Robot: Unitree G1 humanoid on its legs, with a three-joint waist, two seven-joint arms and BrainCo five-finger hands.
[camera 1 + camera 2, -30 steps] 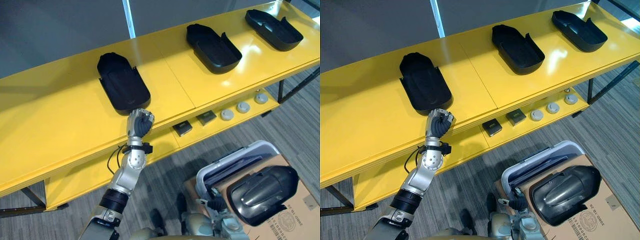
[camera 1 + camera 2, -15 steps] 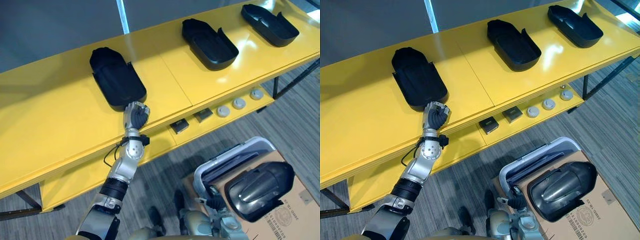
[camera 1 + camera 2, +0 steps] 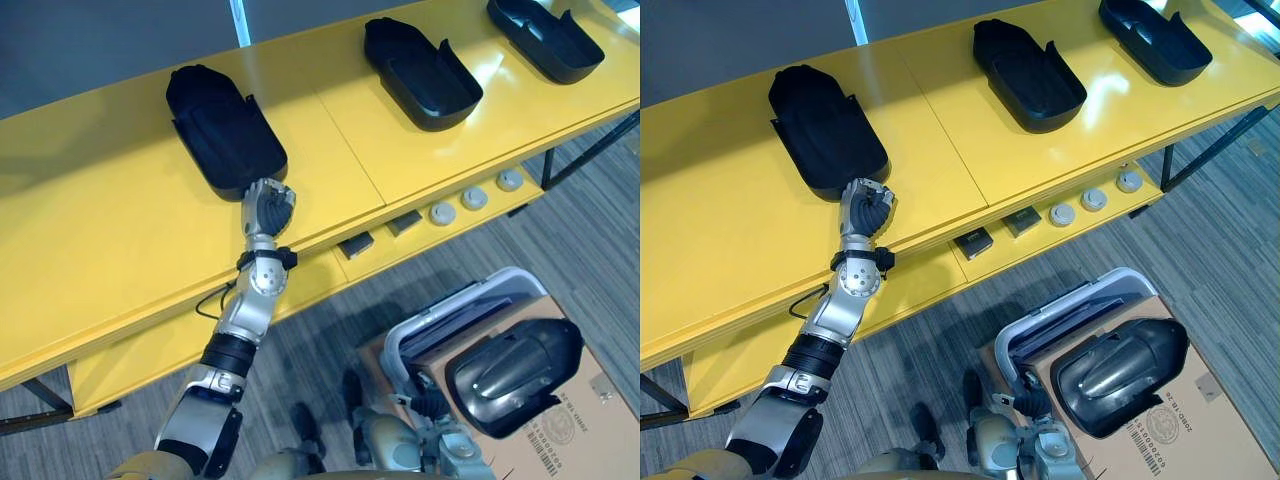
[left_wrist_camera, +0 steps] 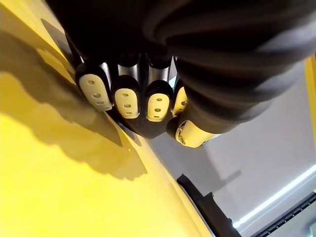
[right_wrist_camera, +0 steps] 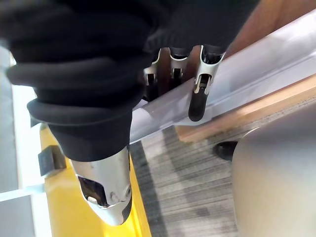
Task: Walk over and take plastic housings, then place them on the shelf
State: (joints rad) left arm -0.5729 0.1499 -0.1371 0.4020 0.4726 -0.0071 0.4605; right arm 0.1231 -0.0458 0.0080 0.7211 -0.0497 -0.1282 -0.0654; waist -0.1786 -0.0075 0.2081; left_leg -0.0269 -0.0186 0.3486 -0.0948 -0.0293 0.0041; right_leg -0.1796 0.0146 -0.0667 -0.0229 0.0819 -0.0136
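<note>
Now the left hand (image 3: 268,208), fingers (image 4: 124,96) curled, pushes against the near rim of the plastic housing (image 3: 222,130); the right hand (image 5: 201,81) hangs loose-fingered.

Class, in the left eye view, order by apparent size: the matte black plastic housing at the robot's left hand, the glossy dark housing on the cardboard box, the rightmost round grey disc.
Tied: matte black plastic housing and glossy dark housing look alike; the glossy one is nearer the camera.
Smallest: rightmost round grey disc.
</note>
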